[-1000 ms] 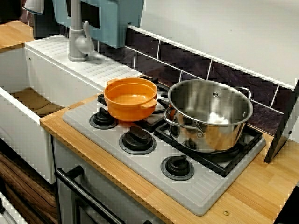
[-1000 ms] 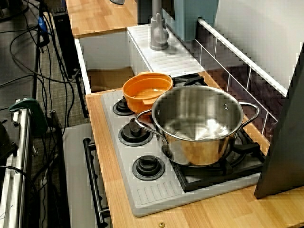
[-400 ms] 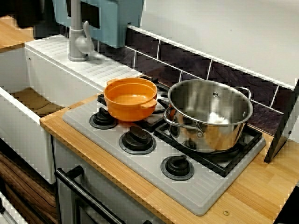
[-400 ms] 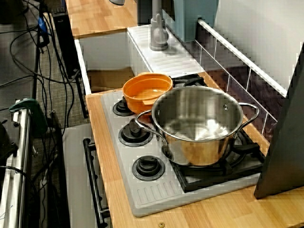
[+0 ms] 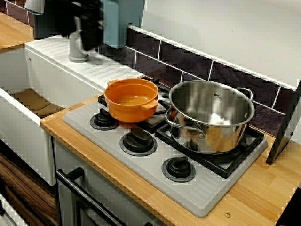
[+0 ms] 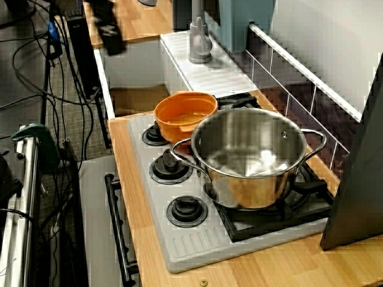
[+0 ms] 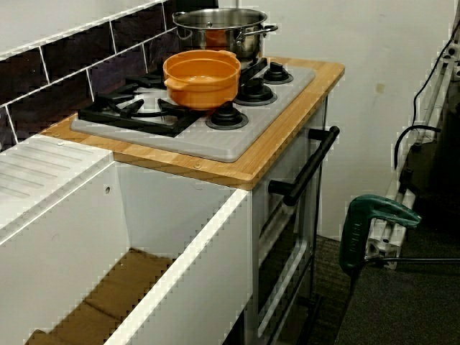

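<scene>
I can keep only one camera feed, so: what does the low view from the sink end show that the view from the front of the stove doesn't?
Only the low view shows the green clamp and the oven handle at full length. Only the front view shows the grey faucet, the gripper as a dark blur by it, and the inside of the steel pot. Both show the orange pot beside the steel pot on the stove, and the sink.

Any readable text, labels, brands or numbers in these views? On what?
None readable.
Orange pot, steel pot, stove knobs, faucet: no print shows.
Gripper: a dark blur, so any marking there cannot be read.
</scene>
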Action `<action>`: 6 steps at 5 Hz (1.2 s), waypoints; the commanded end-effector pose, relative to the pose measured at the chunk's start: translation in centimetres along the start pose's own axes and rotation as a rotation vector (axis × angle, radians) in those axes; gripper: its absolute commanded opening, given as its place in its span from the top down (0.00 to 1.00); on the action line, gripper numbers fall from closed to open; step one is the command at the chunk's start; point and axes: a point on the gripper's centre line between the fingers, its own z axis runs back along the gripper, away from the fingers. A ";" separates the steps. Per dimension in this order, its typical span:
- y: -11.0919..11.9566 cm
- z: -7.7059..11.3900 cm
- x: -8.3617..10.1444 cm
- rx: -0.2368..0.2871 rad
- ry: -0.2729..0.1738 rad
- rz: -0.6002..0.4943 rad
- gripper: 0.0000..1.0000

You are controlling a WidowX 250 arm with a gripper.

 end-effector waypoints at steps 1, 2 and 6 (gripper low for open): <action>-1.4 -3.6 4.2 0.001 -0.078 -0.448 0.00; -1.7 -3.4 3.6 -0.081 -0.037 -0.695 0.00; -3.1 -4.6 2.3 -0.209 -0.092 -1.495 0.00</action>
